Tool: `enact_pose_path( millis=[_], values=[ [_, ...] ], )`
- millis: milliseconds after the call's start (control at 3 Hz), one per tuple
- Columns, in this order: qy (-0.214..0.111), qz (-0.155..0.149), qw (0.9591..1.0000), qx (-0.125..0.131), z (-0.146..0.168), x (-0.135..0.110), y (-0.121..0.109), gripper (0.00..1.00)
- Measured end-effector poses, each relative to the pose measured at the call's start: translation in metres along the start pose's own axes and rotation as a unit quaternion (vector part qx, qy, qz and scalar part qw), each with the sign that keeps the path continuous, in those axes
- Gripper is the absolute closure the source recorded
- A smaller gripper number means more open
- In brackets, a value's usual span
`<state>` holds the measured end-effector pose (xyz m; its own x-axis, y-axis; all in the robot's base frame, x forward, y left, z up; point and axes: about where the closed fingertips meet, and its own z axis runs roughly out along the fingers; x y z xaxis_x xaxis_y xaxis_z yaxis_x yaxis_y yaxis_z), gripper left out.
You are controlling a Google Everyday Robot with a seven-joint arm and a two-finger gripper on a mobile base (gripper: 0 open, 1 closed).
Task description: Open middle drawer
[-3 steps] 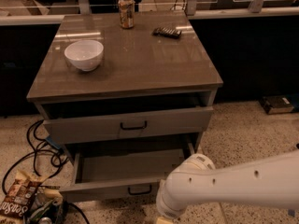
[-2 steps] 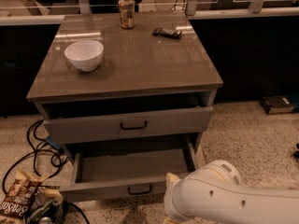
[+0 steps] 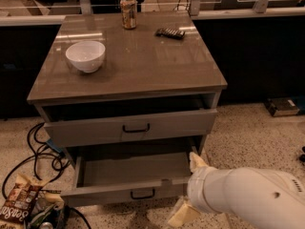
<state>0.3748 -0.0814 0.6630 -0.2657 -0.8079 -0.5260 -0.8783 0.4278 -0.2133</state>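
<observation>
The middle drawer [image 3: 128, 187] is grey and flat-fronted, with a small dark bar handle [image 3: 143, 193]. It stands pulled well out and its inside shows empty. My gripper [image 3: 184, 189] is on a white arm coming in from the lower right. It sits at the right end of that drawer's front, right of the handle. Its cream fingers [image 3: 196, 162] are spread apart and hold nothing. The top drawer [image 3: 131, 127] above is slightly open. The lowest drawer is hidden.
On the cabinet top [image 3: 157, 70] stand a white bowl [image 3: 86, 56], a can [image 3: 127, 12] and a dark remote [image 3: 170, 32]. Cables [image 3: 38, 149] and snack bags [image 3: 19, 206] lie on the floor at the left. A dark box [image 3: 283, 106] lies at the right.
My arm has shifted near the drawer's right end, and the cream fingers now show there. Both drawers stand as they did.
</observation>
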Motion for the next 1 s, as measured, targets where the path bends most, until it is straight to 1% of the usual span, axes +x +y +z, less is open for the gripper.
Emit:
enact_pose_path(
  millis=[333,667,1000],
  values=[
    [-0.049,0.027,0.998,0.027,-0.034,-0.004,-0.029,0.0],
    [-0.102,0.025,0.9929,0.056,-0.072,0.009,-0.047,0.0],
    [-0.121,-0.013,0.9887,0.089,-0.097,0.029,-0.056,0.0]
  ],
)
